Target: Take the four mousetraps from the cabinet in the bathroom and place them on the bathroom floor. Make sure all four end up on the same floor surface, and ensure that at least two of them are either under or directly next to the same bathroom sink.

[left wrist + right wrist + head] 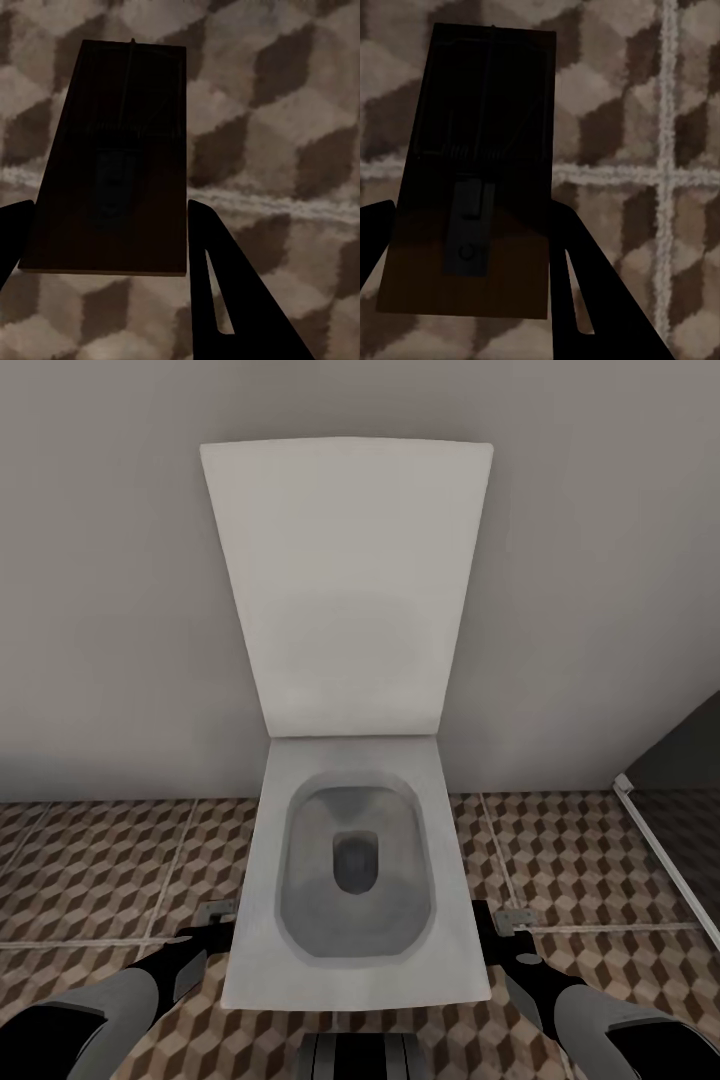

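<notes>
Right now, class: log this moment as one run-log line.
left gripper: holds dark-brown wooden mousetrap | right gripper: holds second mousetrap | facing: white toilet | below: cube-patterned tiled floor

I carry a mousetrap in each hand. The left mousetrap (112, 157) is a flat, dark-brown wooden rectangle with a thin wire running down its middle and a small metal plate; my left fingers (225, 292) press its long edges, above the bathroom floor (285, 112) of brown, beige and cream cubes. The right mousetrap (476, 172) looks the same, spring coil and metal tab showing, pinched between my right fingers (585, 285), above the floor beside the toilet (355, 860).
</notes>
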Robot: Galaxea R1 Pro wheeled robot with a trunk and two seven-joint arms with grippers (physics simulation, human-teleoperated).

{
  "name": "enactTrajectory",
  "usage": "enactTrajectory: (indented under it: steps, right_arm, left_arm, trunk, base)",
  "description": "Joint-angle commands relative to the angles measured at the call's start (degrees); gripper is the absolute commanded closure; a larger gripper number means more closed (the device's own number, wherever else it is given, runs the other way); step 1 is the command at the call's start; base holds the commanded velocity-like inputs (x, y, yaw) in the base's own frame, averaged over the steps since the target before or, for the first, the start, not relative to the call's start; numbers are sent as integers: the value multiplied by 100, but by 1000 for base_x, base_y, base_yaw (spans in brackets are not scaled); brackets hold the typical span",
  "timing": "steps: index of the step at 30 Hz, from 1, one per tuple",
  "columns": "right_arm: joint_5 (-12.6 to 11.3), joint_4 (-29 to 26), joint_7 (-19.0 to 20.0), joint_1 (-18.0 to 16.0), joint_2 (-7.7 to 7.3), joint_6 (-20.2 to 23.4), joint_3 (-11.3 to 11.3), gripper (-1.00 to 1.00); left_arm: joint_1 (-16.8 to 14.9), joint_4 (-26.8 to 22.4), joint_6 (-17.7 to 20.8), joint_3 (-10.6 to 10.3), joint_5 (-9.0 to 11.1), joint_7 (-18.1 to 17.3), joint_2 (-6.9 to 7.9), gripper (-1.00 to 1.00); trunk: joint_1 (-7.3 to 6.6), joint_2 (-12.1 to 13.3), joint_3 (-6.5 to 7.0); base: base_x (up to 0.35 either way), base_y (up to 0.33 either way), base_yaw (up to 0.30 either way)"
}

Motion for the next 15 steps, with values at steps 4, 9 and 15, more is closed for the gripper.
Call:
enactTrajectory:
  steps: [4,9,15]
  right_arm:
    - [-24,8,-27,-3,1,-12,44,100]
    - [-22,8,-27,-3,1,-6,44,100]
    - [-21,8,-27,-3,1,8,44,100]
  left_arm:
    - [-2,3,-14,-49,37,9,0,100]
    - [-2,3,-14,-49,37,11,0,100]
    - [-2,3,-14,-49,37,11,0,100]
  trunk:
    - [-1,-1,-3]
    - [-1,-1,-3]
    - [-1,-1,-3]
  base:
    - [0,0,0]
    - [0,0,0]
    - [0,0,0]
